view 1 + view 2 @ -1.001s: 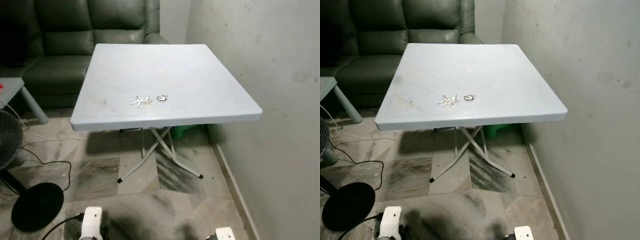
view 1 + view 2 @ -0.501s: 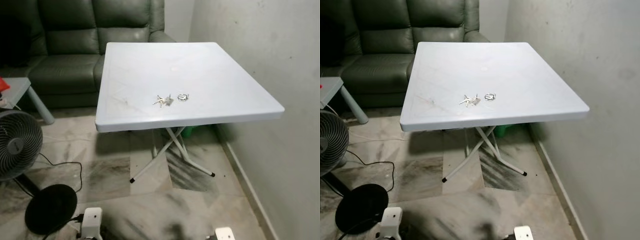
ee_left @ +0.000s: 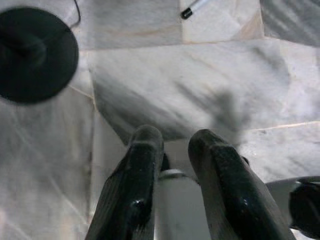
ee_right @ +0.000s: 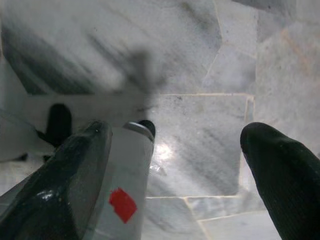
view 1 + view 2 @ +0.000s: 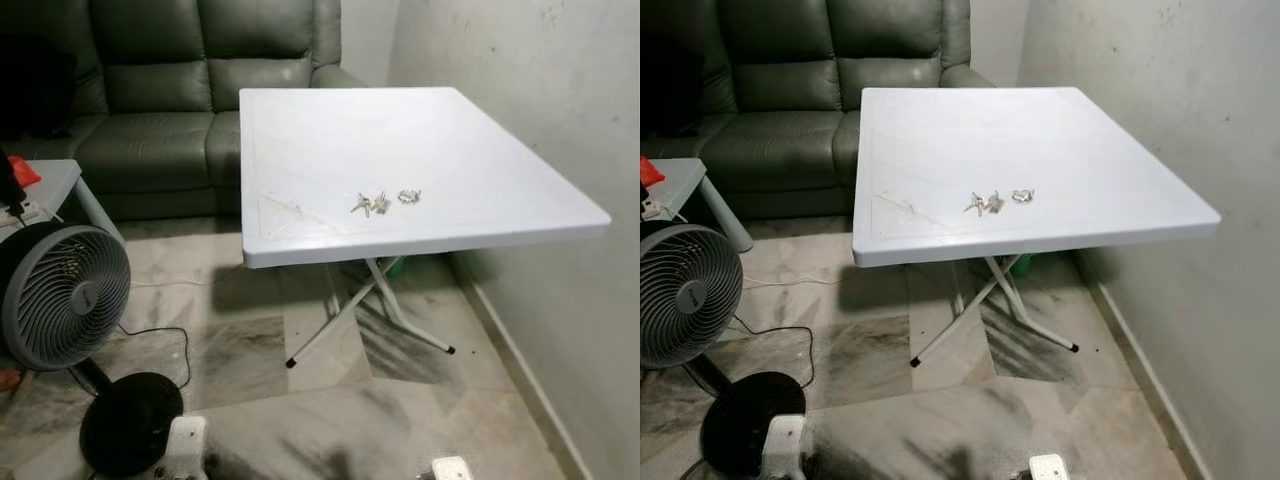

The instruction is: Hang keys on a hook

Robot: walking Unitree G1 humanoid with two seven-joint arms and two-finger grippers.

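Note:
A bunch of keys (image 5: 369,205) lies on the white folding table (image 5: 480,150), near its front edge, with a small key ring (image 5: 409,196) just to their right. The same keys (image 5: 985,204) appear in the right eye view. Both arms hang low, well short of the table. In the left wrist view my left gripper (image 3: 172,137) points at the marble floor, its fingers close together and holding nothing. My right gripper (image 4: 180,130) also faces the floor, fingers spread wide and empty.
A standing fan (image 5: 60,295) with a round black base (image 5: 130,420) and a trailing cable is on the left. A green sofa (image 5: 150,80) stands behind the table, a grey side table (image 5: 50,185) at far left. A wall (image 5: 540,100) runs along the right.
The whole picture has shifted: the table now sits further right and the fan has come into view, so the camera moved. The keys lie in the same spot on the table.

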